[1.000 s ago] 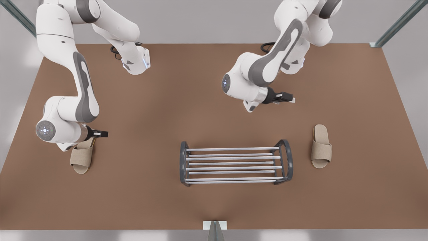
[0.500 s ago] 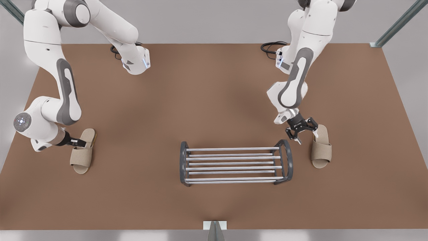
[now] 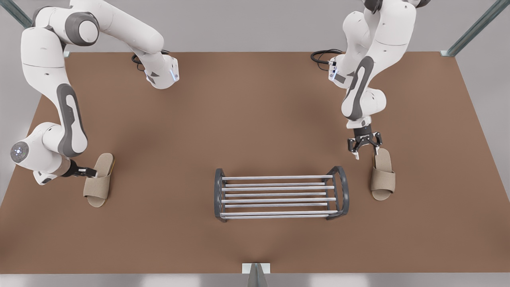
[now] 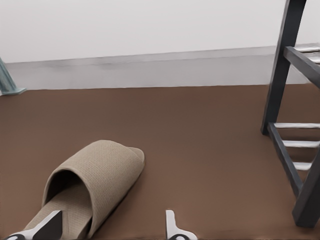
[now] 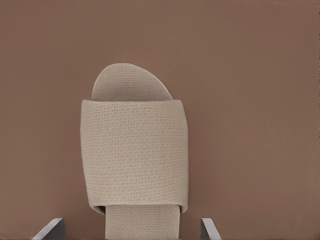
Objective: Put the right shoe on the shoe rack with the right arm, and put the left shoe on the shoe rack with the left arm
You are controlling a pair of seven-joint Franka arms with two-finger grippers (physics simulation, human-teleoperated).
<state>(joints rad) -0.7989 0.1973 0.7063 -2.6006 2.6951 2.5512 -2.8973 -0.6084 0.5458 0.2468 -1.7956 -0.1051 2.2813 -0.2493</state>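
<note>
The left shoe (image 3: 383,175) (image 4: 95,177), a beige slipper, lies flat on the table at the front view's right, beside the shoe rack (image 3: 280,194) (image 4: 290,125). My left gripper (image 3: 365,154) (image 4: 107,231) hangs open just over its heel end, one fingertip (image 4: 47,226) at the heel opening. The right shoe (image 3: 98,180) (image 5: 134,155), a matching slipper, lies at the front view's left. My right gripper (image 3: 91,172) (image 5: 131,231) is low at its heel end, open, with the fingertips (image 5: 52,227) either side of the sole.
The rack stands mid-table between the two slippers, its silver rods bare. The brown table (image 3: 255,119) runs to a wall edge behind and a metal post (image 3: 255,275) at the front. Black cables (image 3: 323,55) lie by the arm bases.
The left arm swung from mid-table over to the left shoe's heel and turned its open gripper downward. The right arm drew back toward the front view's left, its gripper settling lower at the right shoe.
</note>
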